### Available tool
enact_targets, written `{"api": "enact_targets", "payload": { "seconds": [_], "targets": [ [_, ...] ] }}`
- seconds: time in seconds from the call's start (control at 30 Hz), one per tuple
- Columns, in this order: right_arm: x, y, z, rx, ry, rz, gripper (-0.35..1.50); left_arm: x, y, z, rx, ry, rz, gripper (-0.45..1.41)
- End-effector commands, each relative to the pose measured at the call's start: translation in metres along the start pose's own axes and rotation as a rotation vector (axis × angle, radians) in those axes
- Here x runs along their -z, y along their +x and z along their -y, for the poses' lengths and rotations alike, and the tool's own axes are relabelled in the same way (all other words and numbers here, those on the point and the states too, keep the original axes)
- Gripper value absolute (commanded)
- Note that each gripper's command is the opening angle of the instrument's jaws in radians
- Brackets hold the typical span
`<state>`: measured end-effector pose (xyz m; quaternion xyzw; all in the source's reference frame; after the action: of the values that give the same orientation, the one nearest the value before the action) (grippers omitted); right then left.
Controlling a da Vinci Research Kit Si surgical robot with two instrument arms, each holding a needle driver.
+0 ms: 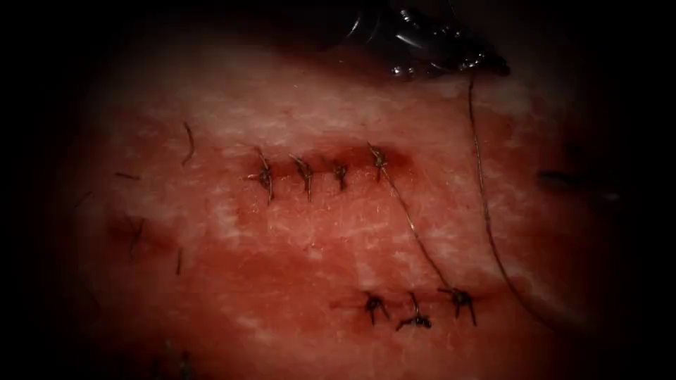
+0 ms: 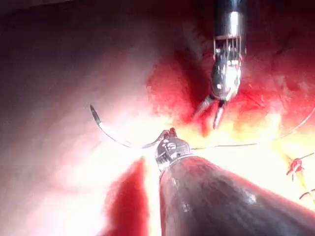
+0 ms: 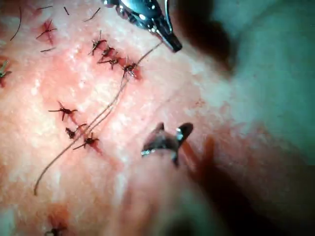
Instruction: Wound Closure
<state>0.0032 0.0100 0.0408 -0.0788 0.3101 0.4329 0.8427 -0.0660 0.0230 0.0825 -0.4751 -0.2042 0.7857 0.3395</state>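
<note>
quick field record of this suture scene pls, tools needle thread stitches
left tool: shut on the needle at its thread end
right tool: jaws open, holds nothing
needle: clear of the tissue, curve and tip free
thread: trails from the needle's held end across the tissue
upper cut: four knotted stitches
lower cut: three knotted stitches
red fluid: at the upper cut's right end

I am seeing no readable text, labels, brands, numbers or signs anywhere; faint marks on the left tool's wrist (image 2: 170, 146) are staying illegible.
</note>
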Motion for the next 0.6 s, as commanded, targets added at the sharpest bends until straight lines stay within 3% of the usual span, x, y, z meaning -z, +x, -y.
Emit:
{"api": "enact_targets", "payload": {
  "seconds": [0.03,0.17,0.2,0.27,0.3,0.33,0.4,0.6],
  "targets": [
    [0.0005,0.0005,0.0009,-0.002,-0.009,-0.021,1.26,-0.0016,-0.0006,0.0001,-0.002,-0.002,0.002,-0.45],
    [0.0018,0.0024,0.0015,0.008,-0.019,-0.056,1.26,-0.0043,-0.0017,0.0005,0.027,-0.009,0.015,-0.45],
    [0.0019,0.0026,0.0017,0.011,-0.018,-0.057,1.26,-0.0047,-0.0019,0.0006,0.04,-0.012,0.016,-0.35],
    [0.0018,0.0028,0.0023,0.015,-0.017,-0.057,1.26,-0.0051,-0.002,0.0007,0.065,-0.025,0.019,0.41],
    [0.0017,0.0028,0.0025,0.015,-0.013,-0.059,1.26,-0.005,-0.002,0.0008,0.092,-0.033,0.021,0.66],
    [0.0015,0.0028,0.0027,0.014,-0.01,-0.06,1.26,-0.0046,-0.002,0.0009,0.1,-0.043,0.022,0.89],
    [0.001,0.0028,0.0033,0.012,-0.001,-0.068,1.26,-0.0037,-0.0018,0.001,0.104,-0.052,0.024,1.13],
    [-0.0001,0.0032,0.0052,0.022,0.033,-0.073,1.26,0.0012,-0.001,0.0012,0.107,-0.069,0.025,1.23]
  ]
}}
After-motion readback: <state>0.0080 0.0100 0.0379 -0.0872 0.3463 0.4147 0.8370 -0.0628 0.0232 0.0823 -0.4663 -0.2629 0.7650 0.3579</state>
